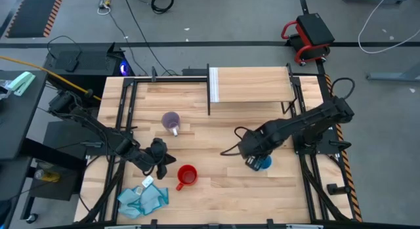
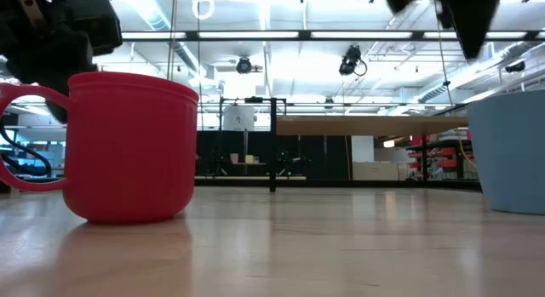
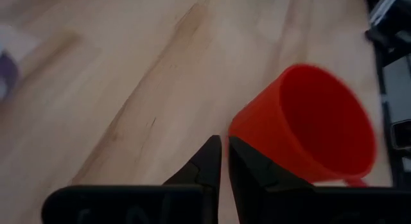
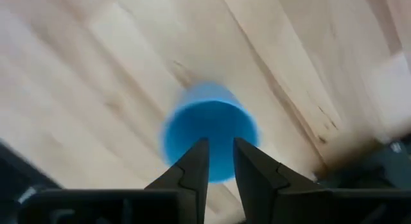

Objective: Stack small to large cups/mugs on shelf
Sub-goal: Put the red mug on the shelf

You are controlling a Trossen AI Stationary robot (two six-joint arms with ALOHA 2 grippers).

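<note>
The red mug [image 1: 187, 175] stands upright on the tabletop, large in the low view [image 2: 128, 148], its handle toward my left arm. My left gripper [image 1: 159, 158] hovers shut just beside it [image 3: 225, 153]. The light-blue cup [image 1: 264, 163] stands on the table at the right [image 2: 511, 152]. My right gripper [image 4: 220, 156] hangs above it, fingers a narrow gap apart, touching nothing. The purple-grey mug [image 1: 172, 121] stands farther back. The light-wood shelf [image 1: 252, 84] sits at the far edge.
A crumpled light-blue cloth [image 1: 141, 199] lies at the near left corner of the table. Dark metal frame rails [image 1: 125, 117] run along both sides. Bare wood [image 1: 216, 183] lies between the red mug and the blue cup.
</note>
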